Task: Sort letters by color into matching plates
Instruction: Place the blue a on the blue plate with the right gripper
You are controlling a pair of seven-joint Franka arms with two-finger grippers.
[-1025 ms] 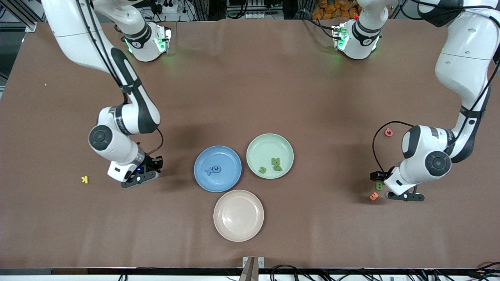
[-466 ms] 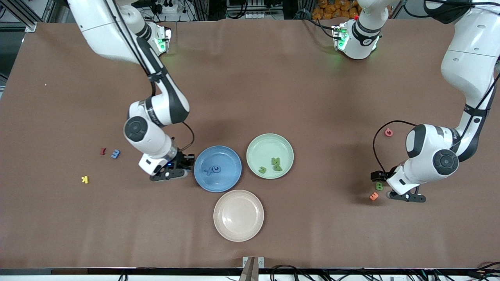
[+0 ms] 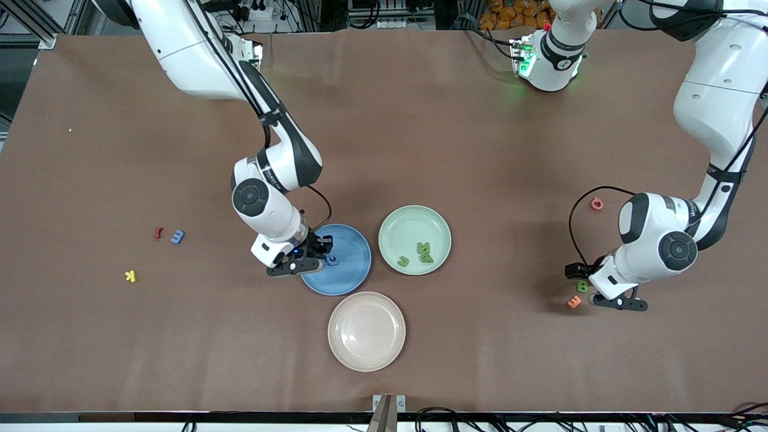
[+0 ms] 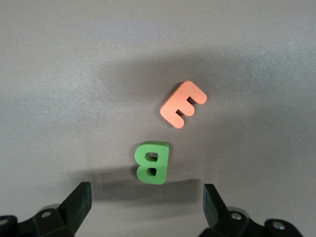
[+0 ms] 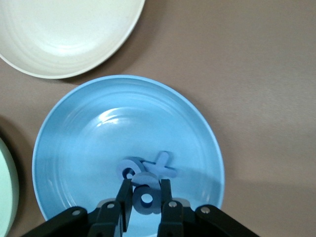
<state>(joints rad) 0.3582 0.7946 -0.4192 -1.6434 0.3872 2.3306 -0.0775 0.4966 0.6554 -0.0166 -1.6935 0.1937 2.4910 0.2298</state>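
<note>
Now the right gripper point(image 3: 312, 259) has swung in from the right arm's end of the table and hangs over the blue plate point(image 3: 348, 276), its fingers pinching a blue letter point(image 5: 146, 198) above two already lying there. Release looks next. The left gripper point(image 3: 603, 288) waits spread over the green B point(image 4: 152, 162), well apart from that plate.
</note>
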